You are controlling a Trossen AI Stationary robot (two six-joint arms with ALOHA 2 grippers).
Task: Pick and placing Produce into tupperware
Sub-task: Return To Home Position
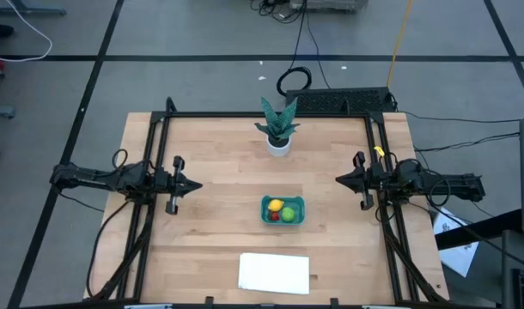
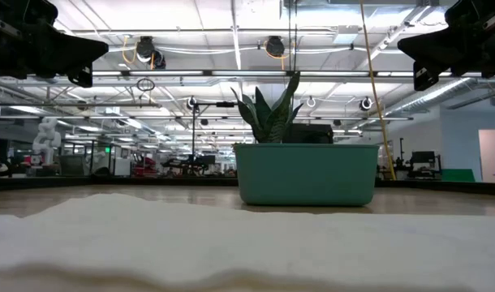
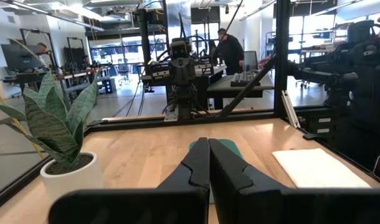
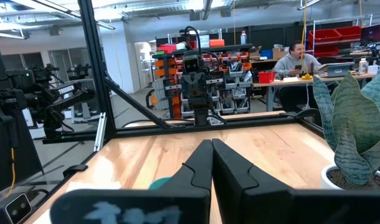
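Observation:
The teal tupperware rests by its base on the wooden table's near middle; it fills the centre of the low view. Inside lie a yellow piece, a lime green piece and a small red piece. My left gripper hovers shut over the table's left side, pointing right. My right gripper hovers shut over the right side, pointing left. Each wrist view shows its own shut fingers, left and right, with the tub's edge partly hidden behind them.
A green potted plant in a white pot stands near the table's far edge. A flat white sheet lies near the near edge, in front of the tub. A black frame borders the table. People sit in the room beyond.

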